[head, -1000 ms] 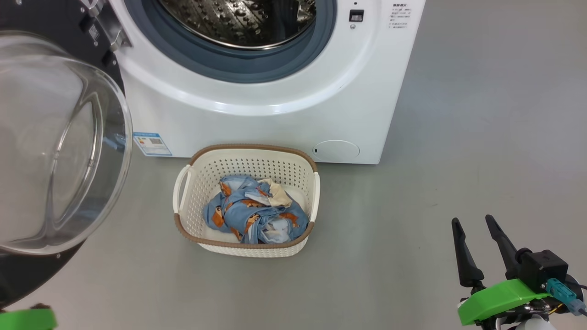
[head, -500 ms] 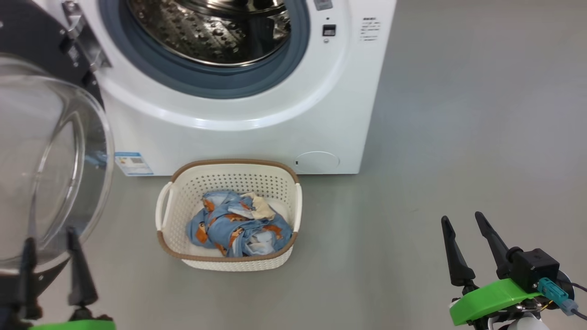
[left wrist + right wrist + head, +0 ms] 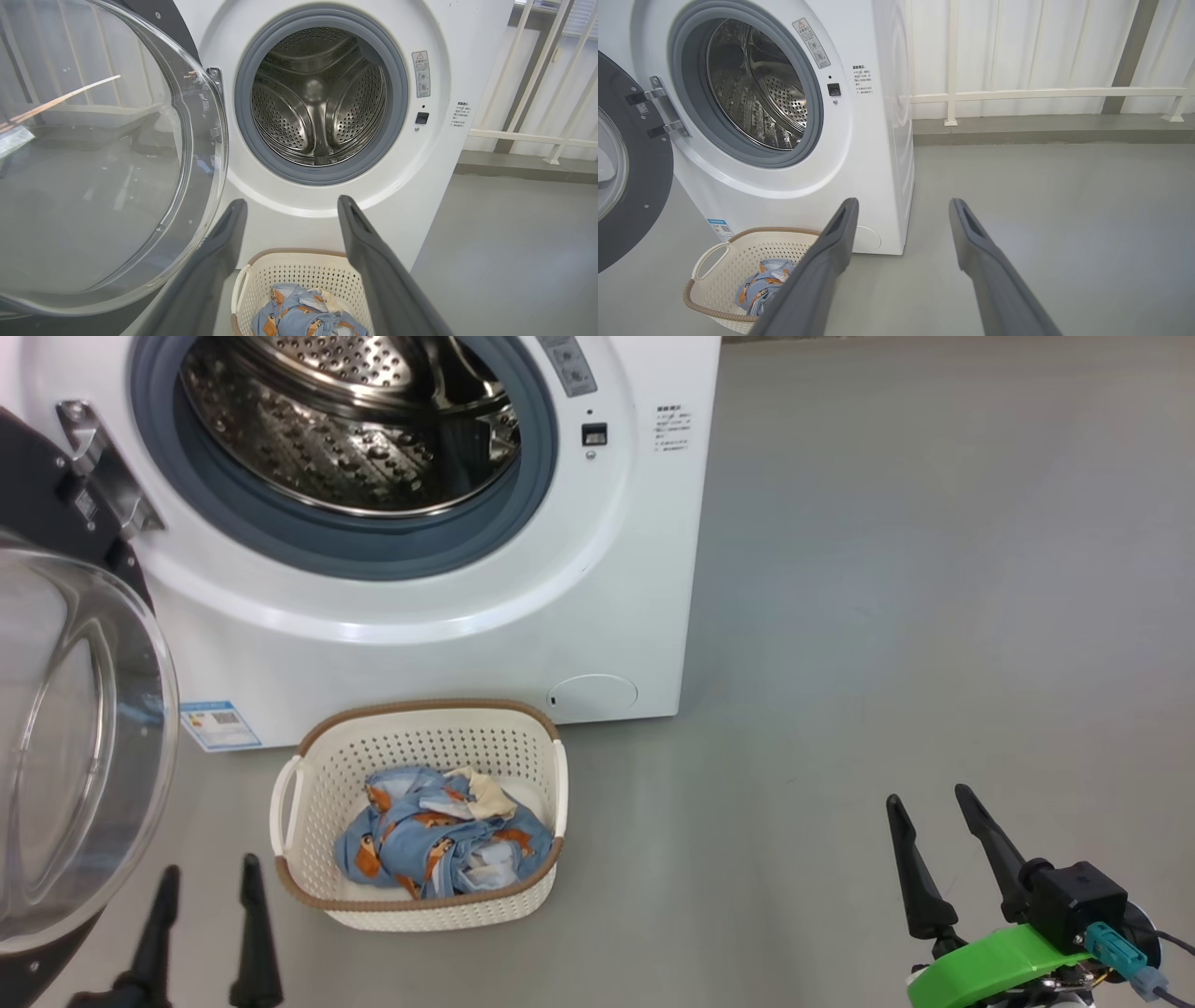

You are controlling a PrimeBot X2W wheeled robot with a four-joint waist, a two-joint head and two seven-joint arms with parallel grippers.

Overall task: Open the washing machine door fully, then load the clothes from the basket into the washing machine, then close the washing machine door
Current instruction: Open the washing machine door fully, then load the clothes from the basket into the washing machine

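Head view, left to right: the washing machine door point(image 3: 65, 756) stands open left of the basket point(image 3: 420, 707). Your left gripper point(image 3: 209, 870), just left of the basket, is released and empty. The clothes point(image 3: 429, 835) lie in the basket, the washing machine point(image 3: 420, 635) behind it. Your right gripper point(image 3: 929, 803), well right of the basket, gapes empty.

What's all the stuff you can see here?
washing machine: one, white, on the grey floor
washing machine door: one, black with clear glass, swung open on the left
drum: one, shiny steel, inside the machine
basket: one, cream with brown rim, on the floor in front
clothes: one bundle, blue with orange bears, in the basket
left end effector: one, dark, open, left of the basket
right end effector: one, dark, open, over floor
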